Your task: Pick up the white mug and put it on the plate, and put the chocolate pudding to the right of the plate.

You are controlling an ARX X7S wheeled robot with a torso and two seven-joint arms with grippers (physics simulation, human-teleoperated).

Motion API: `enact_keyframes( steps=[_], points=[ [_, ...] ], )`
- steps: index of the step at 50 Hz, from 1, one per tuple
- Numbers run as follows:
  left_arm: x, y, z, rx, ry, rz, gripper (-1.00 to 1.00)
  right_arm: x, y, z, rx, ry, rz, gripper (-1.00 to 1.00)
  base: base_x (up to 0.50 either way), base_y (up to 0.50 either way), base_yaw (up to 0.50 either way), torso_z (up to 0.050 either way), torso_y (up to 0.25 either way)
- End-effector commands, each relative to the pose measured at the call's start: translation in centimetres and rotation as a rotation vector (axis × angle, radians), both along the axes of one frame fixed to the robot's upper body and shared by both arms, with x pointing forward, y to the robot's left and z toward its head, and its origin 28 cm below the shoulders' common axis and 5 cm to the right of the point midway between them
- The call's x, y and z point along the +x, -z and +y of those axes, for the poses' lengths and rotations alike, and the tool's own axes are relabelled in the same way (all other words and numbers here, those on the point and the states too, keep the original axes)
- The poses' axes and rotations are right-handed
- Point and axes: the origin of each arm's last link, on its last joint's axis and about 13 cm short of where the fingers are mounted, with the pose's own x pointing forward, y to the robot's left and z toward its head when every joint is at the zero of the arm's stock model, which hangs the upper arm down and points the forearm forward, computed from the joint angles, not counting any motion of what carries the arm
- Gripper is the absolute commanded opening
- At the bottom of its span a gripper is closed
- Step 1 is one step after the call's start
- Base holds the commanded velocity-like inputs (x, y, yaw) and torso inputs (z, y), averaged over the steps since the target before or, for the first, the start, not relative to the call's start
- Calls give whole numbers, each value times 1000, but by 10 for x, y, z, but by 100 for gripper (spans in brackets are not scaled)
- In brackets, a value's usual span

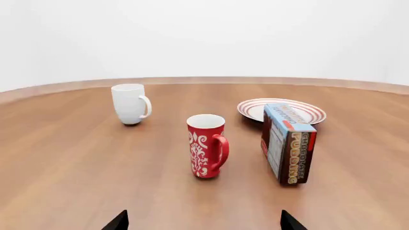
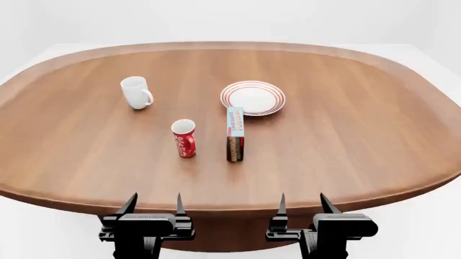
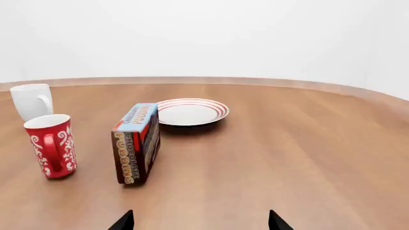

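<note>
grippers are hanging off the table's (image 2: pixel 346 129) near edge, the left gripper (image 2: pixel 153 204) and right gripper (image 2: pixel 301 203) both spread wide and gripping nothing. the white mug (image 2: pixel 136 92) is standing upright toward the far left edge, well apart from the plate (image 2: pixel 253 97) sitting near the middle. the chocolate pudding (image 2: pixel 236 134) is standing on its edge just nearer than the plate, beside the red mug (image 2: pixel 183 138).

Large oval wooden desk (image 2: pixel 346 145) — warm reddish-brown top, visible grain, lighter rounded lip along edge. Near edge curves below view centre; far edge arcs close to back wall (image 1: pixel 255 33). Wall plain white, featureless. Floor (image 2: pixel 432 226) white beyond desk's right edge. Light soft, even — faint sheen on desk top, shadows weak.
</note>
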Motion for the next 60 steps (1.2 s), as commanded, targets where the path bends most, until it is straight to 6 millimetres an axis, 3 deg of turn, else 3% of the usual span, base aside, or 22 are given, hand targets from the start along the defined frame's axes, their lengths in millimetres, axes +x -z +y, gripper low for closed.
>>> enact_keyframes(
  steps=[1,33,37,45,49,60],
  points=[
    [-1,0,0,-7,1,-1,100,0,1,0,0,3,-4,100,0,0,0,0,0],
    [-1,-3,0,-6,-10,-8,100,1,0,-1,15,26,7,100,0,0,0,0,0],
    [-4,-26,5,16,-63,-120,100,6,-17,-10,34,68,-53,100,0,0,0,0,0],
    [-21,-80,21,79,-192,-400,100,4,-88,-34,43,180,-342,100,0,0,0,0,0],
    [-27,-94,27,101,-245,-470,100,-3,-115,-42,30,240,-533,100,0,0,0,0,0],
    [-44,-123,44,172,-372,-632,100,-14,-138,-49,31,286,-700,100,0,0,0,0,0]
  ],
)
